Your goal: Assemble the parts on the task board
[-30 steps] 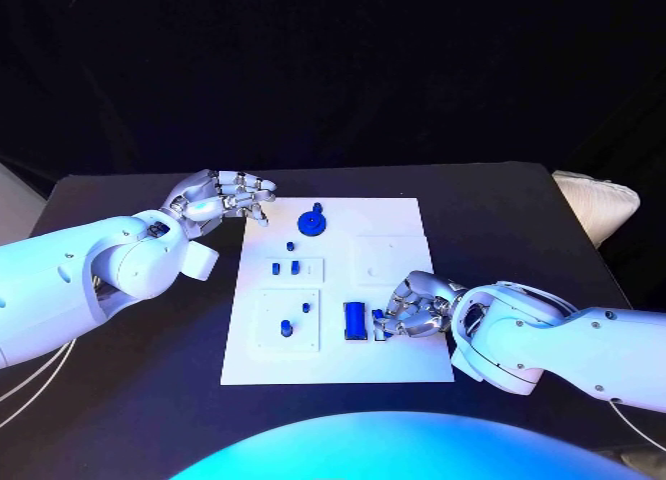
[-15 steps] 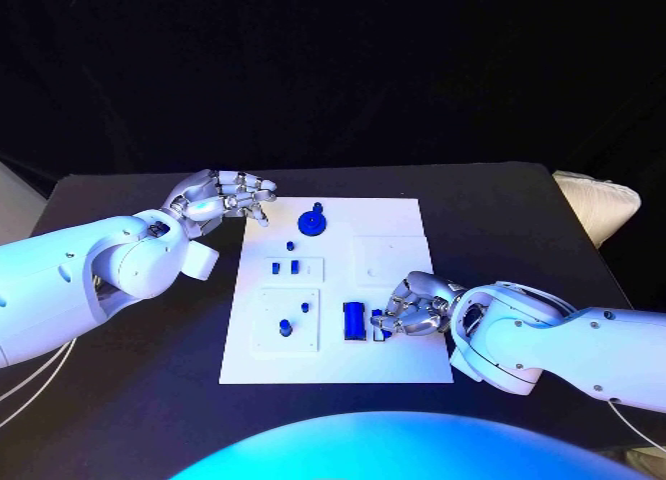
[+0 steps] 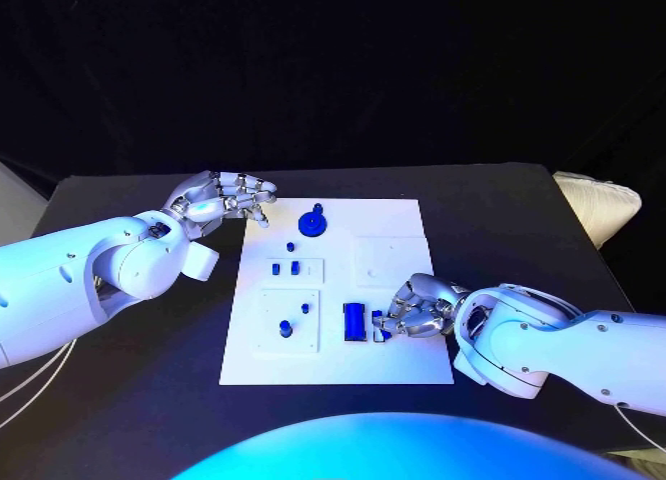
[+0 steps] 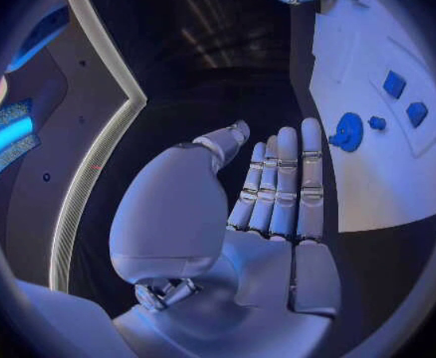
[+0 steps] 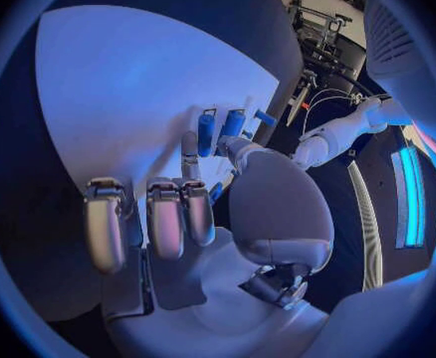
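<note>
Head view: right hand (image 3: 415, 308) fingers pinch small blue part (image 3: 378, 326) beside larger block (image 3: 355, 320); seat it square. Left hand (image 3: 222, 197) open, empty.

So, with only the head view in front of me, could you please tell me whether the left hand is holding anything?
Observer: No. In the left wrist view the left hand has a bare palm, and its fingers lie straight, side by side.
Operator: Thank you. And what are the right hand's fingers doing at the board?
Observer: In the right wrist view the right hand stretches one finger and the thumb to two blue parts side by side on the task board; the other fingers are curled in. I cannot tell whether it grips them.
</note>
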Robot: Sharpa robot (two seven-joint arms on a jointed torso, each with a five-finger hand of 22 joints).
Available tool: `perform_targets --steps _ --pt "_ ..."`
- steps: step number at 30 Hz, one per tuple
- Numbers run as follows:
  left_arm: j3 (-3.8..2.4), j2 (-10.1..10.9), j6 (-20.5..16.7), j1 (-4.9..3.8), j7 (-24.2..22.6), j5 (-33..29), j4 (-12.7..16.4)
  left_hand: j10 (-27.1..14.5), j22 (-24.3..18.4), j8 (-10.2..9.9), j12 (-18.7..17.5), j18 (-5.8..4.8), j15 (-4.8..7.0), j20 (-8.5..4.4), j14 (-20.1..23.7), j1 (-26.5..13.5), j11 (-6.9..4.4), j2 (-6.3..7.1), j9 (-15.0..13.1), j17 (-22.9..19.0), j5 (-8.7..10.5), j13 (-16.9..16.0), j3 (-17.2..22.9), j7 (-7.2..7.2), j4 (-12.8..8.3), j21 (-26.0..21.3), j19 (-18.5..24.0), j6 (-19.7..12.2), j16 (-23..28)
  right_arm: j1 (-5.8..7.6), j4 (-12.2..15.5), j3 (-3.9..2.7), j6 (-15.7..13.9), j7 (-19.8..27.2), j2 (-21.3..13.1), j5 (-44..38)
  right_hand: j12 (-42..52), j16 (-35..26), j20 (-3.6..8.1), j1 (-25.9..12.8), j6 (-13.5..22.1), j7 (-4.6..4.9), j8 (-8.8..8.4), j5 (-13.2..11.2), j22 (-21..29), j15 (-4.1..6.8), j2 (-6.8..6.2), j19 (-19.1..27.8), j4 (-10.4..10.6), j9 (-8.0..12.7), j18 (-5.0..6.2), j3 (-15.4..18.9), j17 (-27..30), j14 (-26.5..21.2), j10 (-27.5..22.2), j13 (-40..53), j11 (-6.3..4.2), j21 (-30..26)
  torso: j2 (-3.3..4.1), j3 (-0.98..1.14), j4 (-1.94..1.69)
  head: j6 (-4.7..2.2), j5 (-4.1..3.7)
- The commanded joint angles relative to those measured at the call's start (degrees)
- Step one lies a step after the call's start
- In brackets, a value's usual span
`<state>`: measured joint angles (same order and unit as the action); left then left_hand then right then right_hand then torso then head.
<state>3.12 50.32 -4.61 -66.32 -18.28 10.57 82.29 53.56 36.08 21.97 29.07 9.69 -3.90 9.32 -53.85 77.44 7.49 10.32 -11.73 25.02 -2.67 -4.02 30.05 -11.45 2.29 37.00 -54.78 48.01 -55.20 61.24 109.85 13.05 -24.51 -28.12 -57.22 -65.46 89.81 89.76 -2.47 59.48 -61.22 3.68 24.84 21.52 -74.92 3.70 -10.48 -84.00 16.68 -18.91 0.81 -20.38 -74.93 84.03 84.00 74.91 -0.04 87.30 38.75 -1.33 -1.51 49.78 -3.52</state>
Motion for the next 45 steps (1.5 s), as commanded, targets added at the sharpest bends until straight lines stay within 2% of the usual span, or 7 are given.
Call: perform_targets --steps 1,3,5,9,14,38,45 --pt "0.06 -0.07 0.86 0.01 -0.06 0.06 -0.07 -0.24 0.05 0.22 -0.24 0.68 -0.14 0.02 0.27 -0.09 0.31 -0.07 0.09 0.06 -0.25 -0.08 0.19 0.06 0.24 0.21 0.40 -0.26 -0.32 -0.05 0.49 0.02 0.93 0.27 -0.47 0.56 0.19 0.24 0.45 -0.58 -0.48 -0.16 -0.09 0.94 -14.48 0.38 0.43 -5.44 -0.04 0.07 -0.36 0.44 -15.07 5.97 6.00 15.09 -0.61 0.41 -0.04 -0.01 -0.08 0.01 0.11" --pt "0.11 0.01 0.81 0.01 0.00 0.06 -0.09 -0.24 0.05 0.22 -0.24 0.68 -0.14 0.02 0.27 -0.09 0.31 -0.07 0.09 0.06 -0.25 -0.08 0.19 0.06 0.24 0.21 0.40 -0.26 -0.32 -0.05 0.73 0.02 0.93 0.20 -0.80 0.90 0.19 0.24 0.46 -0.58 -0.51 -0.18 -0.09 1.28 -14.50 0.40 0.52 -5.45 -0.07 0.07 -0.37 0.50 -15.07 5.97 6.00 15.09 -0.63 0.47 0.02 -0.07 -0.06 0.17 0.18" --pt "0.15 0.05 0.77 0.01 0.02 0.06 -0.15 -0.25 0.05 0.24 -0.24 0.68 -0.15 0.03 0.27 -0.12 0.31 -0.08 0.08 0.06 -0.24 -0.08 0.18 0.06 0.27 0.20 0.41 -0.23 -0.32 -0.05 0.89 0.02 0.94 0.17 -1.08 1.28 0.19 0.24 0.46 -0.58 -0.51 -0.18 -0.09 1.28 -14.50 0.40 0.52 -5.45 -0.07 0.07 -0.37 0.50 -15.07 5.97 6.00 15.09 -0.63 0.47 0.05 -0.07 -0.03 -0.02 0.19" --pt "0.19 0.13 0.71 0.01 0.07 0.06 -0.18 -0.25 0.05 0.24 -0.24 0.68 -0.15 0.03 0.27 -0.12 0.31 -0.08 0.08 0.06 -0.24 -0.08 0.18 0.06 0.27 0.20 0.41 -0.23 -0.32 -0.04 1.12 0.01 0.92 0.20 -1.58 1.80 0.19 0.24 0.48 -0.52 -0.55 -0.21 -0.07 1.86 -14.51 0.42 0.70 -5.46 -0.10 0.08 -0.37 0.56 -15.07 5.97 6.00 15.09 -0.66 0.50 0.01 -0.06 -0.05 0.22 0.45" --pt "0.21 0.14 0.68 0.01 0.10 0.06 -0.22 -0.28 0.05 0.27 -0.26 0.67 -0.16 0.04 0.29 -0.19 0.33 -0.06 0.08 0.07 -0.24 -0.08 0.15 0.06 0.32 0.18 0.42 -0.21 -0.32 -0.03 1.32 0.01 0.98 0.25 -1.88 2.22 0.19 0.24 0.48 -0.50 -0.56 -0.22 -0.07 2.02 -14.53 0.42 0.73 -5.48 -0.11 0.08 -0.39 0.58 -15.07 5.97 6.00 15.09 -0.67 0.59 0.01 -0.10 -0.08 0.22 0.22" --pt "0.26 -0.10 0.79 0.02 0.40 0.05 -0.57 -0.34 0.02 0.34 -0.26 0.67 -0.21 0.10 0.29 -0.55 0.36 -0.11 0.09 0.08 -0.23 -0.09 0.04 0.05 0.63 0.10 0.46 -0.19 -0.35 -0.03 2.24 0.01 2.38 1.71 -1.48 4.67 0.19 0.24 0.51 -0.06 -0.48 -0.23 -0.12 2.51 -14.43 0.45 0.72 -5.38 -0.33 0.12 -0.31 0.70 -15.07 5.97 6.00 15.09 -0.69 0.20 -0.02 -0.13 -0.06 0.22 0.13" --pt "0.27 -0.13 0.80 0.02 0.42 0.05 -0.63 -0.36 0.01 0.35 -0.27 0.67 -0.22 0.11 0.30 -0.62 0.36 -0.08 0.10 0.09 -0.23 -0.09 0.00 0.05 0.69 0.07 0.47 -0.21 -0.35 -0.02 1.89 0.01 2.38 1.88 -1.67 4.38 0.19 0.24 0.52 0.56 -0.37 -0.22 -0.16 2.57 -14.41 0.46 0.59 -5.37 -0.55 0.14 -0.30 0.71 -15.07 5.97 6.00 15.09 -0.69 0.14 -0.02 -0.11 -0.06 0.22 0.36"
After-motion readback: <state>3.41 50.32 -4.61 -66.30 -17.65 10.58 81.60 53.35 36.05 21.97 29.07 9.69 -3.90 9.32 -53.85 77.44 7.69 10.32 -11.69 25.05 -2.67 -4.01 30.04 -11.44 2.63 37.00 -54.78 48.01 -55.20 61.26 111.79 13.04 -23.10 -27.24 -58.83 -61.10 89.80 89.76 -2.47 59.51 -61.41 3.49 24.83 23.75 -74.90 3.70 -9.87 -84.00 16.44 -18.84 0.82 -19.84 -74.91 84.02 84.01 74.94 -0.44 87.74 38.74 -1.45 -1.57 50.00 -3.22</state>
